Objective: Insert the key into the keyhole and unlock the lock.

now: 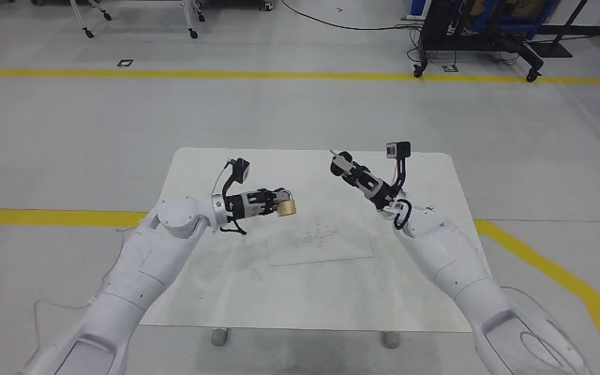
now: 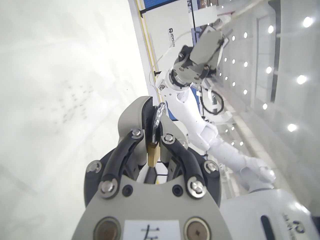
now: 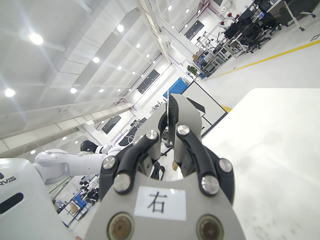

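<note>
Between left hand (image 2: 154, 119) fingers (image 2: 130, 121), wrist view shows lock (image 2: 153, 156) with shackle (image 2: 158, 116).

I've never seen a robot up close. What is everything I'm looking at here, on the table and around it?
brass padlock with a silver shackle: one, gold-coloured, held above the table in the left gripper
thin metal key: one, pale, seems to stick out of the right gripper's tip; too small to be sure
rectangular table: one, white, under both arms
faint smudges: one cluster, grey, mid-table
floor lines: at least two, yellow, beyond and beside the table
wheeled cart: one, dark, on the floor far behind the table
left gripper: one, grey and black, jaws closed on the padlock
right gripper: one, grey and black, jaws closed, above the table, apart from the padlock
</note>
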Tool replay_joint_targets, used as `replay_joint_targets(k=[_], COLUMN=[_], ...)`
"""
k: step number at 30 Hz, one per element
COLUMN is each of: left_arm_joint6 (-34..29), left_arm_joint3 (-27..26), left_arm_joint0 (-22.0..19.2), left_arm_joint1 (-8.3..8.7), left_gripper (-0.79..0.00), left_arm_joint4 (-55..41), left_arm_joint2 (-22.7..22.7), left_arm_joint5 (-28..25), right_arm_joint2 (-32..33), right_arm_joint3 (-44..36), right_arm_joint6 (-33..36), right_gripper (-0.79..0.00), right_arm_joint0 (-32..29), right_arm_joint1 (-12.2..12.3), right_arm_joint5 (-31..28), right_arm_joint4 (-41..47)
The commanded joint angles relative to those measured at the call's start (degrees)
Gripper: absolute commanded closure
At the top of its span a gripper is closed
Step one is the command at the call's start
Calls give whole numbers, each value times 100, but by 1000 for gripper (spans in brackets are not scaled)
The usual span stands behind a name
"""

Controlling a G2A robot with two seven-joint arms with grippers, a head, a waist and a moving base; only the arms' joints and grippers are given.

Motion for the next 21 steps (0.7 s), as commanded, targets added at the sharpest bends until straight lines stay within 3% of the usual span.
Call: replay_joint_targets(k=[1,3,6,14,21], left_arm_joint6=[23,260,823,1091,1091], left_arm_joint3=[160,422,721,1273,1273], left_arm_joint0=[-181,-341,-575,-841,-841], left_arm_joint1=[-109,-194,-322,-537,-537], left_gripper=[0,0,0,0,0], left_arm_joint4=[-731,-1119,-1305,-1557,-1557], left_arm_joint2=[7,30,120,170,170], left_arm_joint5=[1044,1703,2230,1753,1753], right_arm_joint2=[51,78,101,142,155], right_arm_joint3=[-128,-146,-225,-627,-702], right_arm_joint6=[-128,-199,-315,-532,-540], right_gripper=[0,0,0,0,0], right_arm_joint0=[-85,-132,-153,-167,-170], right_arm_joint1=[4,5,-5,-36,-38], right_arm_joint5=[239,719,1373,2743,2803], right_arm_joint4=[-45,-29,-78,-303,-295])
